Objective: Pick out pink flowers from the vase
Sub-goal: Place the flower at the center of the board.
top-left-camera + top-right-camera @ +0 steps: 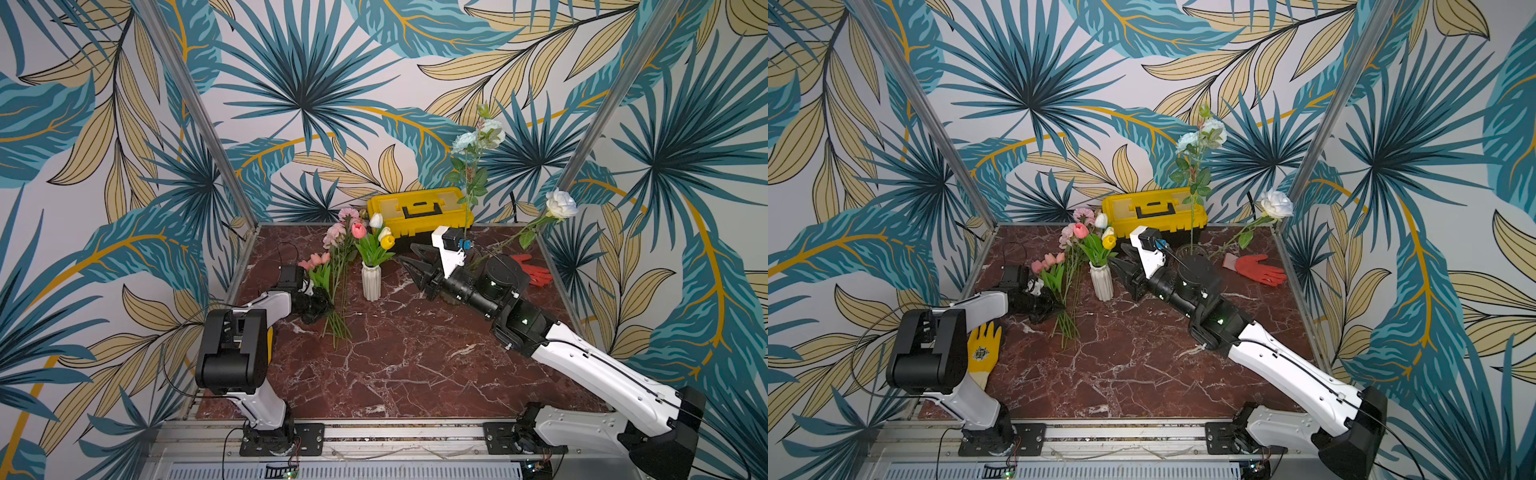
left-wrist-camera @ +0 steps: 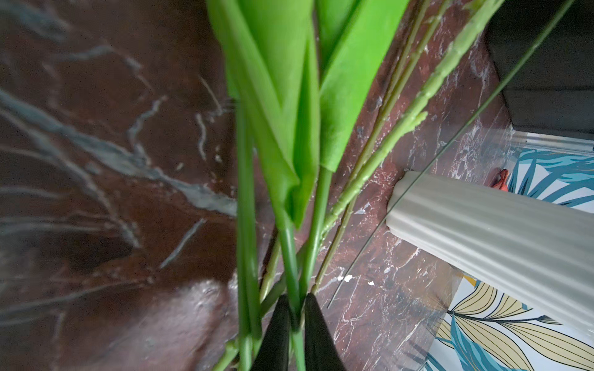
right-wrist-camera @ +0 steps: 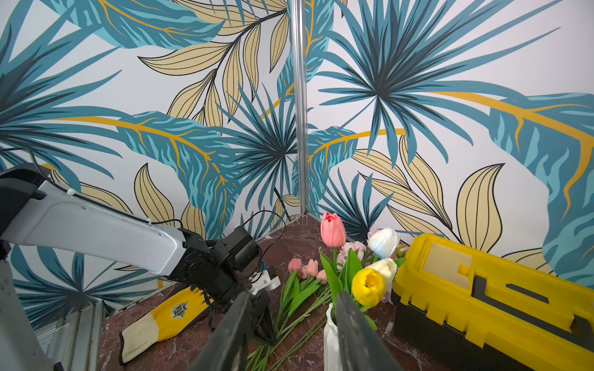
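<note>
left gripper [image 2: 297,295]: narrow, pinched on the pink tulips [image 1: 314,261] stems, blooms out past its tips
right gripper [image 1: 406,252]: jaws apart, empty, beside vase [image 1: 371,282]

We look along the gripper [image 2: 296,298] past its two black fingers [image 2: 276,334], which stand close together. One green stem [image 2: 291,257] runs between them and touches both, as far as we can tell. More stems [image 2: 387,153] fan out over the dark red table [image 2: 112,160] with its pale veins. Some are bright and smooth, others paler and knobbly. Broad green leaves [image 2: 283,80], blurred, spread from the bright ones. Near the stems stands a white ribbed vase [image 2: 482,231], its foot on the table. Beyond it we make out a dark box [image 2: 546,64], a scrap of something red [image 2: 501,178] and leaf-patterned wallpaper [image 2: 514,337].
</note>
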Robot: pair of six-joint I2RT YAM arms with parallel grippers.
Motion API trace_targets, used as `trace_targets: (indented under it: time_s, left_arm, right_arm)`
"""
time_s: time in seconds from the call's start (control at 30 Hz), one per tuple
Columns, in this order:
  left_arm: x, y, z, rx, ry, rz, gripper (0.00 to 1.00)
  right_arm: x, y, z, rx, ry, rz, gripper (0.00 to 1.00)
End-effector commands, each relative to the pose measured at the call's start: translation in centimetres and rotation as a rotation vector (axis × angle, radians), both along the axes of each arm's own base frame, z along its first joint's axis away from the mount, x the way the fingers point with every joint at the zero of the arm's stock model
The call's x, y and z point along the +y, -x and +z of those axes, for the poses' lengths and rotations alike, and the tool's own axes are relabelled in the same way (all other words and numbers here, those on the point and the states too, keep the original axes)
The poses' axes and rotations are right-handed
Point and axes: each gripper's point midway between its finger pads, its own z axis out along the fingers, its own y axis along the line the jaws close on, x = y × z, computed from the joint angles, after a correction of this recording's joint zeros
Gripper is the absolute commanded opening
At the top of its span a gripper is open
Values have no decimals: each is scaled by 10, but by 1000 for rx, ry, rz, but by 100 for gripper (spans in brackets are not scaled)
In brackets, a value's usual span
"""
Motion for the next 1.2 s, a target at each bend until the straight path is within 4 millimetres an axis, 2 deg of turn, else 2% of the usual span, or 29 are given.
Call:
trace_targets:
  time_s: [0.0, 0.23, 0.43, 0.63, 0.73, 0.87, 0.9, 0.93, 1.07, 1.17]
  left_arm:
    - [6, -8, 11, -19, -10, -3, 16]
    - [14, 1, 38, -50, -65, 1, 30]
    - [16, 20, 64, -111, -95, -1, 33]
    - [18, 35, 90, -200, -119, 16, 34]
    - [22, 40, 115, -294, -178, 44, 37]
    - [18, 47, 145, -405, -267, 36, 38]
    - [17, 49, 149, -419, -288, 31, 39]
    - [16, 50, 153, -431, -302, 33, 39]
    - [24, 58, 156, -429, -380, 98, 47]
    - [32, 62, 160, -455, -442, 121, 47]
  right_arm:
    - [-3, 2, -1, 1, 4, -10, 45]
    - [-9, 2, -1, 15, 9, -31, 45]
    - [-10, 3, -7, 44, 30, -32, 44]
    - [6, 4, -29, 86, 94, 36, 38]
    - [15, -4, -44, 112, 117, 38, 36]
    - [27, -20, -60, 120, 154, 22, 34]
    - [31, -26, -64, 115, 168, 13, 34]
    - [42, -21, -67, 111, 181, 29, 34]
    - [59, -44, -83, 112, 207, -40, 34]
    - [69, -62, -89, 100, 200, -87, 31]
